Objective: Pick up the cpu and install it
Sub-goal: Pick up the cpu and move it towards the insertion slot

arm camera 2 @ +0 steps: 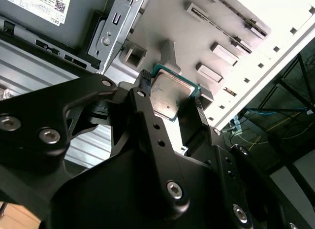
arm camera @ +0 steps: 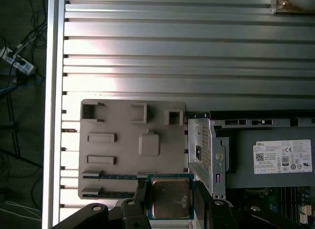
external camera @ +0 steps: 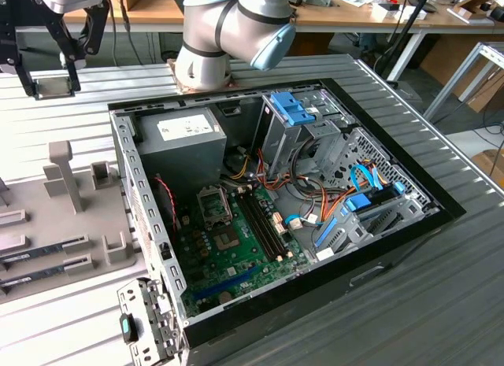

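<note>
The cpu (arm camera: 170,197), a small square chip with a silvery metal top and a green rim, sits between my gripper's two black fingers in both wrist views. My gripper (arm camera 2: 171,98) is shut on the cpu (arm camera 2: 166,95). In the exterior view the gripper (external camera: 53,86) hangs high over the ribbed table at the exterior view's far left, holding the cpu (external camera: 53,87) above the grey parts tray (external camera: 79,216). The open computer case (external camera: 142,185) lies to the exterior view's right of it. Its green motherboard (external camera: 236,252) carries an open socket (external camera: 214,205).
A grey power-supply box (external camera: 185,142) with a white label fills the case's back corner. Drive cages with blue clips (external camera: 295,114) and cable bundles (external camera: 315,205) stand beside the board. Memory sticks (external camera: 43,254) lie in the tray's slots. A workbench (external camera: 354,12) stands behind.
</note>
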`<state>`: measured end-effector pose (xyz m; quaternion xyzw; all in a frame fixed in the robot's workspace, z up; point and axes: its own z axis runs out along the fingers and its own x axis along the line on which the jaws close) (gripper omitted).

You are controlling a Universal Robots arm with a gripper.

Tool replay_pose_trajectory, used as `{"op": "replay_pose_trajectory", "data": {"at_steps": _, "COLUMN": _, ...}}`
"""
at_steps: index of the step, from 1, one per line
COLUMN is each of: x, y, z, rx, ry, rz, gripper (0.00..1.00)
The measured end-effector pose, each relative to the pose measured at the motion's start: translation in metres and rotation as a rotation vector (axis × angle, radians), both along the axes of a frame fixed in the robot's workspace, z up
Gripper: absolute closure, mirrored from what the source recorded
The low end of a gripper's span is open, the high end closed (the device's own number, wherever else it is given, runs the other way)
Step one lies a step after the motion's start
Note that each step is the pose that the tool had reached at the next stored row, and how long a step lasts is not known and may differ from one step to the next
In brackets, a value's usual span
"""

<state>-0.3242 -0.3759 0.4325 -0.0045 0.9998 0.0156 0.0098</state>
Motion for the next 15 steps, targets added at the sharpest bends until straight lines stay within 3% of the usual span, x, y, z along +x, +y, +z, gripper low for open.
{"op": "replay_pose_trajectory", "data": {"at_steps": 15, "x": 0.0095, "y": 0.0000, "z": -0.0015, "rx": 0.0000, "ry": 0.0001, "rz": 0.000, "gripper": 0.53}}
